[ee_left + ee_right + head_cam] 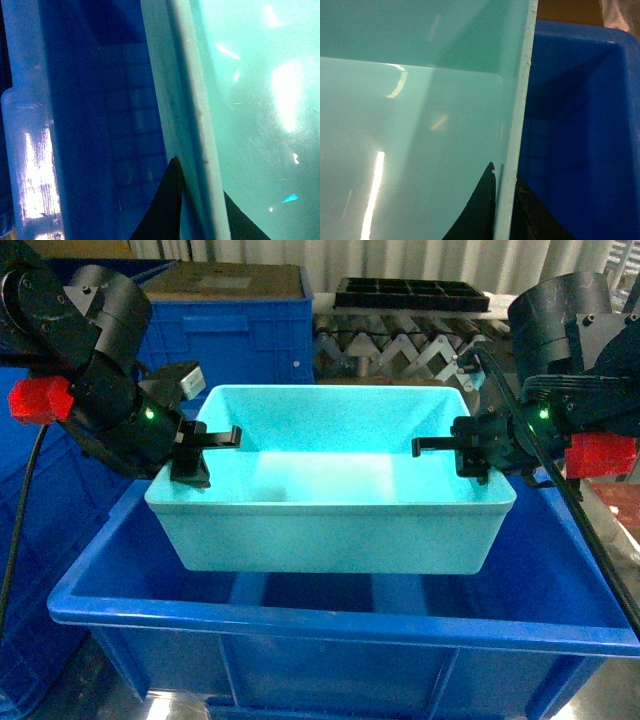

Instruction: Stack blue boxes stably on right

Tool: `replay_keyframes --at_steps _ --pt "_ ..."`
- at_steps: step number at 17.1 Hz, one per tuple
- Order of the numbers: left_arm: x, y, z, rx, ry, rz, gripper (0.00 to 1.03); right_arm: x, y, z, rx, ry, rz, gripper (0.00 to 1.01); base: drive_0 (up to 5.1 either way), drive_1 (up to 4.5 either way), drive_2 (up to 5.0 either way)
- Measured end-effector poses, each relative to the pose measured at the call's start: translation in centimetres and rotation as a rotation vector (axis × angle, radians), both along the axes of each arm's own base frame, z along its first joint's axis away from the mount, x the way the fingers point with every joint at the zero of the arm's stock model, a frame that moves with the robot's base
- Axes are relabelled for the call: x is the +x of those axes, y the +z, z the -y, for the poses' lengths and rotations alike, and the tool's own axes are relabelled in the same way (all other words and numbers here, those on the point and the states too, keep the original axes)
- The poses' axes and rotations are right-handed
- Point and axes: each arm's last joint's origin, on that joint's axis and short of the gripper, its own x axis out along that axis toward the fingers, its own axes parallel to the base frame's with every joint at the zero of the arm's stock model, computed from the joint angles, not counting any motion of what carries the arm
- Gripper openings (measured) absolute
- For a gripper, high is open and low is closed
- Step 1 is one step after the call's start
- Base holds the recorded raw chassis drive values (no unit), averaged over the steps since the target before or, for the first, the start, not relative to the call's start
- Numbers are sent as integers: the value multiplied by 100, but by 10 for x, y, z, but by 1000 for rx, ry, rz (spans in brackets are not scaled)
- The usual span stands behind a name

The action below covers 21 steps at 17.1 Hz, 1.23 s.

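A: Log entry. The light turquoise, smooth-walled plastic tub [330, 480] hangs over the open dark blue ribbed plastic crate [340, 615], its base dipped below the crate's rim, tub roughly level.

B: Who holds it?

A: Both arms. The left claw [197, 448] is pinched closed over the tub's left end rim, one finger inside the wall and one outside. The right claw [462, 452] does the same on the right end rim (both wrist views show the rim sandwiched between dark finger tips).

B: Why the ends?

A: My reading: opposite grips keep a wide, empty tub from tipping, so it goes down flat and nests square.

B: Touching the crate floor yet?

A: Cannot tell; the tub hides it. Another dark blue crate [240, 325] stands behind, by a black compartment tray [410, 292].
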Motion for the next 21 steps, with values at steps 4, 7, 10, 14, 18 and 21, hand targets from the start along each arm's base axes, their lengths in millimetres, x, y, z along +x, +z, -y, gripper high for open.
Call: replay_keyframes --at_steps 4,7,10,14,18,21 --pt "-1 -1 0 19 -29 -5 14 0 1 0 -24 7 9 16 0 0 0" --pt "-2 -2 1 55 -112 5 51 4 4 9 -100 -9 35 53 0 0 0" --pt "-2 -2 1 63 -125 8 78 4 4 10 -110 -3 35 81 0 0 0" --pt "-2 -2 1 63 -126 9 97 5 4 9 -111 -1 36 97 0 0 0" --pt "-2 -2 1 64 -126 9 98 5 4 9 -111 -2 36 98 0 0 0" --pt "-27 -23 -7 131 138 503 75 -29 1 25 -28 -42 442 72 0 0 0"
